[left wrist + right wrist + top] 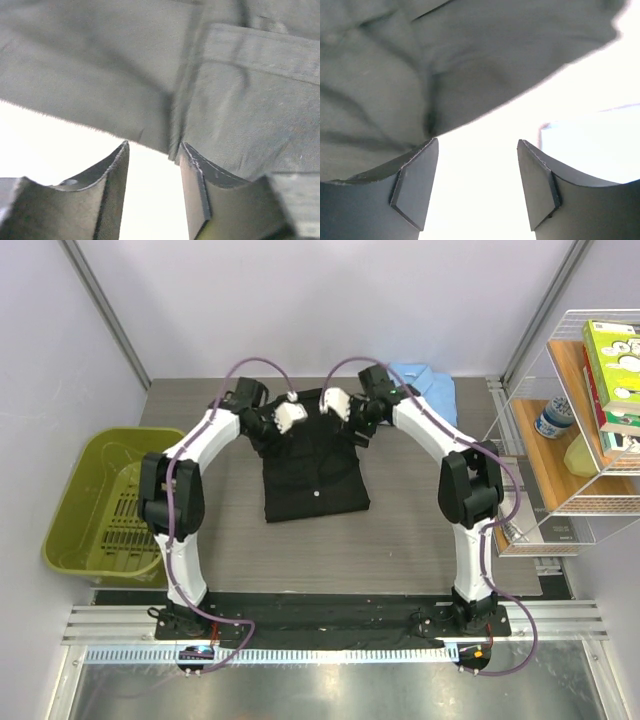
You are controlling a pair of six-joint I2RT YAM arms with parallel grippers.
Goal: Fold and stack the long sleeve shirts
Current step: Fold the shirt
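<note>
The left pincer point(152, 150) is open, with nothing between its fingers. The edge of the black shirt point(100, 75) is right at its tips. The right pincer point(477, 145) is open wider and holds nothing too, with the black cloth beside one finger. The black shirt lies folded on the table point(420, 540). The light blue shirt point(428, 385) lies near its far right corner.

folded plain black cloth shirt point(315, 465), roughly rectangular, lying flat mid-way across the grey table point(420, 540), folded light blue collared shirt point(430, 390) near its far right corner, partly hidden
</note>
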